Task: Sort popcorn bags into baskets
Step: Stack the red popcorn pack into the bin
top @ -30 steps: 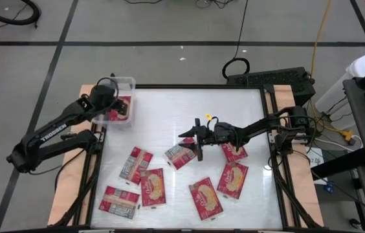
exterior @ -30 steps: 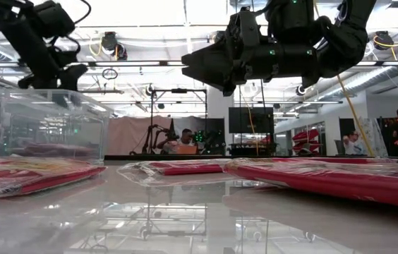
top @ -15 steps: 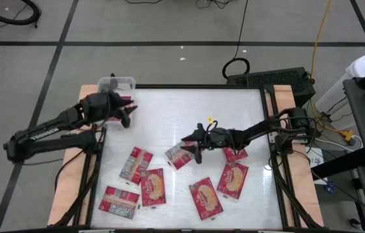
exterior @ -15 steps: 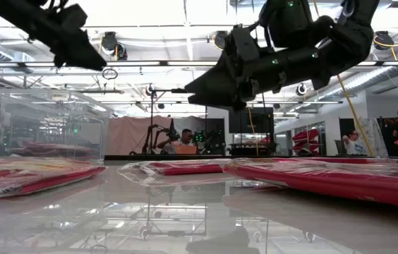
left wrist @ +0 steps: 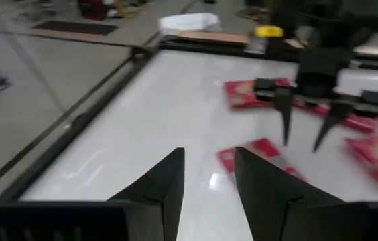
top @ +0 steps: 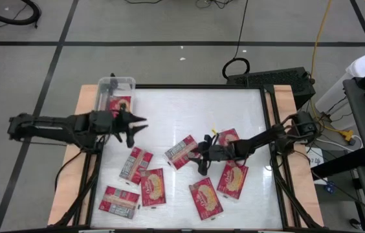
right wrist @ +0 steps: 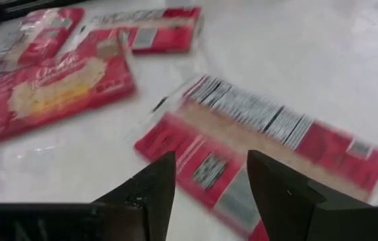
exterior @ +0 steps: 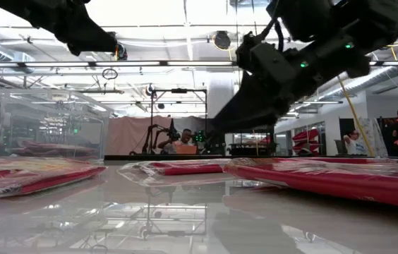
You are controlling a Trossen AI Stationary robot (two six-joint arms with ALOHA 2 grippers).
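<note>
We see the basket [top: 114, 97] at the surface's [top: 189, 110] far left corner, a popcorn bag [top: 120, 105] inside it. Seven bags lie across the near half: three toward the near left corner, one at centre [top: 181, 151], the others right of it. Our left hand [top: 137, 125] hovers near the basket, our right hand [top: 200, 155] beside the centre bag

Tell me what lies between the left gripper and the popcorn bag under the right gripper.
In the high view, only bare white tabletop separates the left gripper from the flat red popcorn bag below the right gripper.
</note>
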